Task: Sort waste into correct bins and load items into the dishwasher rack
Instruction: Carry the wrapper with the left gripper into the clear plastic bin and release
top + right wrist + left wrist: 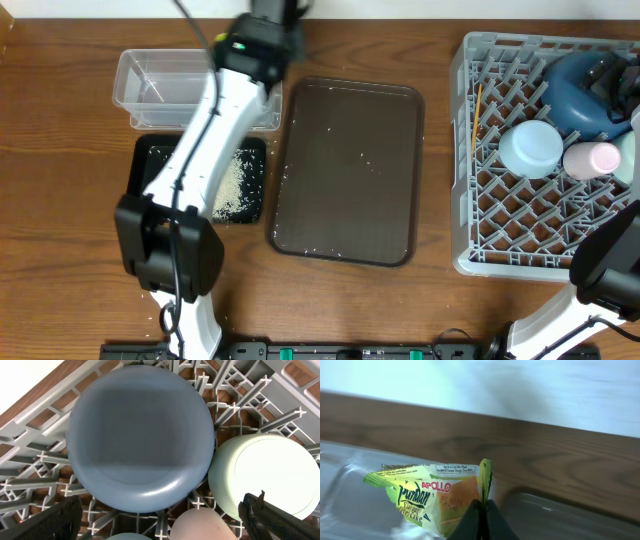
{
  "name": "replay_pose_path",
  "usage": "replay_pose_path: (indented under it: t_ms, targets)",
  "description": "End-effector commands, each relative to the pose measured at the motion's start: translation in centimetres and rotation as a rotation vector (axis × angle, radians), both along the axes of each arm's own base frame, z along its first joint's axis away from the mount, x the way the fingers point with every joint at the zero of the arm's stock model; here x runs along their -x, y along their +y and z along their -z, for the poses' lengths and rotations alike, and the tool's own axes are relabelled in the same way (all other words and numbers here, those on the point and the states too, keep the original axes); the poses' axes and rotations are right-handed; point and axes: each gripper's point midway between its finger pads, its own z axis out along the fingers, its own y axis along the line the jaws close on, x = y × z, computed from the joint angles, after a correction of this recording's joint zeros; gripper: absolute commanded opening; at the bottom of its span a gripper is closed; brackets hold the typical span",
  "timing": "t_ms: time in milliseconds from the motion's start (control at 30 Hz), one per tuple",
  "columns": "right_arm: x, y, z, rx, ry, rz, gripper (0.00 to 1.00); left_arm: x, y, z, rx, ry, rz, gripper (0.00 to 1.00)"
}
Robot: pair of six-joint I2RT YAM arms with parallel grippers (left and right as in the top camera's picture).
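Left wrist view shows the left jaws closed tight on the crimped edge of the wrapper [432,497], a yellow-green packet that sticks out sideways over the clear tub [350,495]; whether it touches the plastic I cannot tell. Behind it runs the wooden counter [530,455]. Overhead, the left arm [205,150] reaches across the black tray [252,148] to the tub [160,85] at the back left, and its jaws are hidden under the wrist there. Rice [235,185] lies heaped in the right part of the black tray, which sits just in front of the tub. Beside both, a brown tray [350,170] carries a few stray grains. At the far right stands the rack [470,200], holding the plate [580,90] at the back, an upturned bowl [530,148] in front of it, the cup [592,158] just beside the bowl, and the orange stick [478,110] near the left wall. Right wrist view looks down on the plate [140,435] with a bowl [265,475] just beside its rim; the right jaws stand wide apart above them, gripping nothing.
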Motion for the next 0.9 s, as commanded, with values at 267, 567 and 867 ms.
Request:
replay_pose_path:
  t_ms: [267,567,867]
  targets:
    - [0.0,0.0,0.6,-0.005,0.01,0.015,0.99,-2.0,7.8,5.2,0.009,0.083,-0.175,0.06]
    - [0.0,0.0,0.6,-0.005,0.01,0.015,0.99,-0.7,8.6,7.1,-0.01,0.17,-0.188,0.65]
    - [0.0,0.0,0.6,-0.005,0.01,0.015,0.99,3.5,9.6,3.5,0.057,0.205,-0.285,0.66]
